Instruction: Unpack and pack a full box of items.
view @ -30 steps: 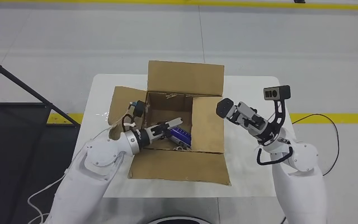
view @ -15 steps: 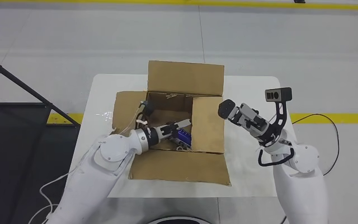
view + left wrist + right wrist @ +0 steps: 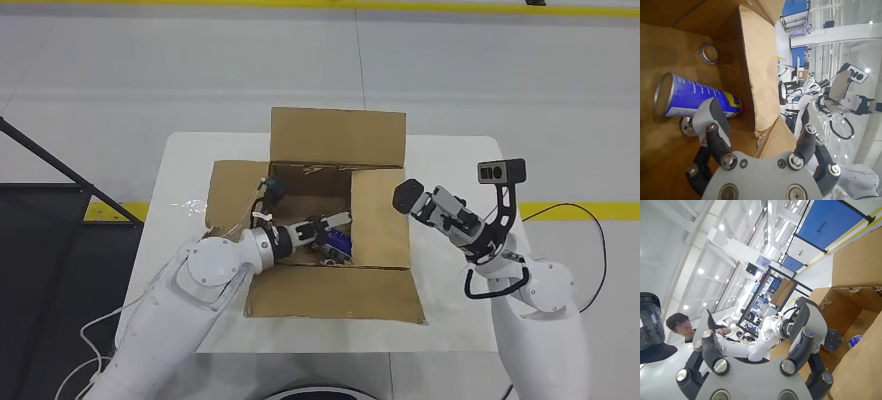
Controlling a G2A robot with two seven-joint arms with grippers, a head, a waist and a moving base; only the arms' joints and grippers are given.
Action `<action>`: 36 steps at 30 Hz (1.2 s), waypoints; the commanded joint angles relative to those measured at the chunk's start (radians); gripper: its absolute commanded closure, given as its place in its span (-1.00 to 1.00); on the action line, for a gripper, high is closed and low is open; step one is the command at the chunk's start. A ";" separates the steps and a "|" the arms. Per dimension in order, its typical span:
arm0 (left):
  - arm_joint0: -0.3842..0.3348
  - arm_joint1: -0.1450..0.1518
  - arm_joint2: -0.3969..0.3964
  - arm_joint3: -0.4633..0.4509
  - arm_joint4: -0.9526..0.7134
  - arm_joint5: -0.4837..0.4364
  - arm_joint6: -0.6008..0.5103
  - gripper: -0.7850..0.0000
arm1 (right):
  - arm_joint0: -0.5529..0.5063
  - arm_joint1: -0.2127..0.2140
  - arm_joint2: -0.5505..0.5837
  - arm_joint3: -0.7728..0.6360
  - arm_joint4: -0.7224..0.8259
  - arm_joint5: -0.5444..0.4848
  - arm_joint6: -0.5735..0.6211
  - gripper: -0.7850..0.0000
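An open cardboard box point(image 3: 338, 137) stands mid-table with its flaps spread. On its floor lies a blue spray can point(image 3: 696, 98) on its side, also seen as the blue can point(image 3: 343, 241) from above. A metal ring point(image 3: 707, 53) and a small metal flange point(image 3: 685, 127) lie near it. My left gripper point(image 3: 761, 115) is open inside the box, one finger point(image 3: 715, 113) just over the can's side. Holding nothing, my right gripper point(image 3: 408, 195) hangs open in the air just right of the box, as the right wrist view's gripper point(image 3: 757, 321) confirms.
The white table point(image 3: 450, 160) has bare room right of the box and a narrower strip on the left. The box's right wall point(image 3: 761, 66) rises close beside my left gripper. A black frame point(image 3: 40, 155) stands off the table's left side.
My left arm has pushed deeper into the box toward the can. The whole box has slid a little to the right. The right arm has shifted slightly right as well.
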 commanded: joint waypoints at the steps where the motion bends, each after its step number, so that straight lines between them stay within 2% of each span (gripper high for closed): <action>1: 0.012 0.004 -0.027 -0.022 -0.009 0.000 0.005 -1.00 | -0.001 0.002 0.002 0.002 0.001 0.004 0.003 -1.00; 10: 0.047 0.020 -0.171 -0.194 -0.080 0.024 0.007 -1.00 | 0.009 0.010 -0.004 0.019 0.013 0.016 0.020 -1.00; 14: 0.017 0.021 -0.183 -0.257 -0.105 0.044 -0.017 -1.00 | 0.015 0.013 -0.009 0.032 0.020 0.013 0.023 -1.00; 18: -0.050 0.017 -0.148 -0.275 -0.127 0.067 -0.044 -1.00 | 0.012 0.017 0.000 0.046 0.032 0.003 0.029 -1.00; 21: -0.112 0.013 -0.093 -0.242 -0.102 0.085 -0.070 -1.00 | -0.001 0.022 0.024 0.051 0.039 -0.018 0.021 -1.00; 26: -0.191 0.000 0.009 -0.097 -0.073 0.098 -0.086 -1.00 | -0.044 0.031 0.092 0.041 0.065 -0.055 0.016 -1.00; 30: -0.199 -0.009 0.063 -0.004 -0.093 0.099 -0.088 -1.00 | -0.075 0.040 0.140 0.030 0.078 -0.056 0.030 -1.00; 36: -0.189 -0.017 0.113 0.054 -0.085 0.088 -0.079 -1.00 | -0.094 0.049 0.180 0.039 0.101 -0.061 0.046 -1.00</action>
